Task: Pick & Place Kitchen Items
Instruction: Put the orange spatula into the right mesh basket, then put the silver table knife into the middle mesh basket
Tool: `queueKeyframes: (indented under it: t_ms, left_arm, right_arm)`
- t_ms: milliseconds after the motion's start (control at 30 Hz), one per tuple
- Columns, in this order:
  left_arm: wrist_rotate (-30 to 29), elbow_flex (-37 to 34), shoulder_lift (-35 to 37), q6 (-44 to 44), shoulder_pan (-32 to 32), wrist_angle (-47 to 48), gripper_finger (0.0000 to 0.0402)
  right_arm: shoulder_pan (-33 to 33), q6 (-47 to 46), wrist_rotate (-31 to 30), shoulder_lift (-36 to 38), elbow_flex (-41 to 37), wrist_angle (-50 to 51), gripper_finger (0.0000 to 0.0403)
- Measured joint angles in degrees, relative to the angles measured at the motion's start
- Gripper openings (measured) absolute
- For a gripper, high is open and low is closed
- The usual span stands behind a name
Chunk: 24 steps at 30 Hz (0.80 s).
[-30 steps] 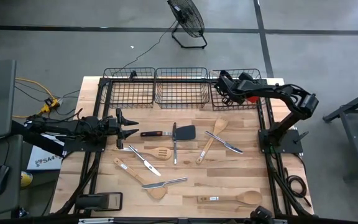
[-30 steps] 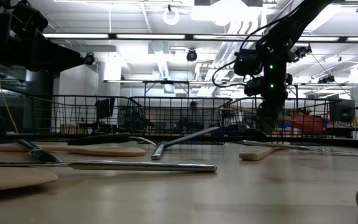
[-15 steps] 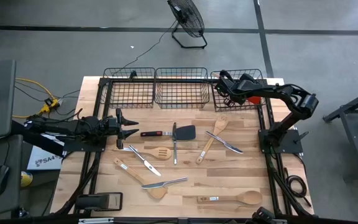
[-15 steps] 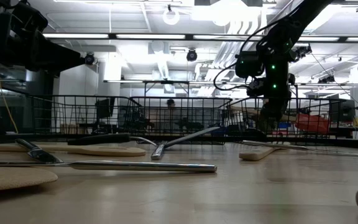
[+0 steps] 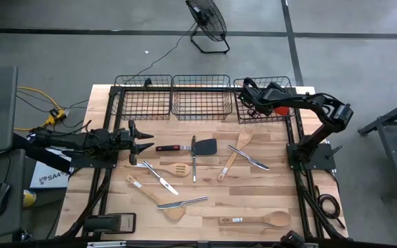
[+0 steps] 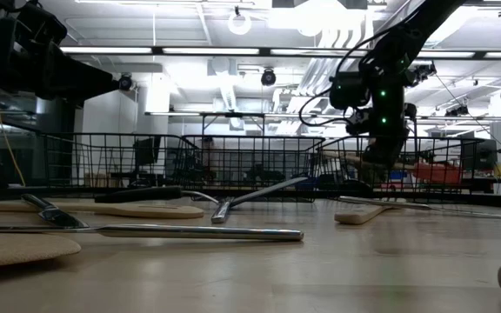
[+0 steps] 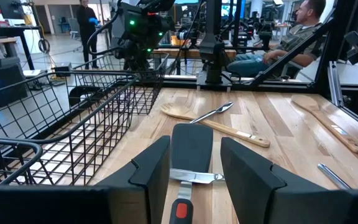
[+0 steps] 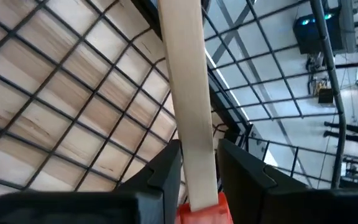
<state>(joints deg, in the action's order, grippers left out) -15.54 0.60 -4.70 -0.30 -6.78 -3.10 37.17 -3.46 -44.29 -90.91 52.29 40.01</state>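
Observation:
My right gripper reaches over the right wire basket and is shut on a red-headed spatula with a light wooden handle. Its red head shows under the arm and in the low view. My left gripper waits open and empty at the table's left, well above the table, facing the black turner. Wooden spoons, spatulas and silver knives lie flat on the table's middle. My right gripper pinches the spatula's wooden handle between its two fingers, right beside the red head. The fingers come from the table's right, slanting down, and lie along the handle. The handle sticks out past the fingertips over the basket's wire floor; whether it touches the wire, I cannot tell.
Three black wire baskets stand along the far edge: left, middle, right. A wooden spoon and a knife lie near the right basket; another spoon lies near the front edge. People show in the room behind.
My right gripper has shifted a little over the right basket, with the spatula still in its hold. My left arm has kept still.

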Motion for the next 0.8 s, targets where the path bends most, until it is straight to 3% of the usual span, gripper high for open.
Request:
queueKeyframes:
  t_ms: [200,800]
  left_arm:
    - [0.0,0.0,0.0,0.0,0.0,0.0,0.0141]
    - [0.0,0.0,0.0,0.0,0.0,0.0,0.0141]
  right_arm:
    - [0.0,-4.1,4.1,0.0,0.0,2.4,0.0114]
    - [0.0,-10.2,7.4,2.4,0.0,3.9,0.0187]
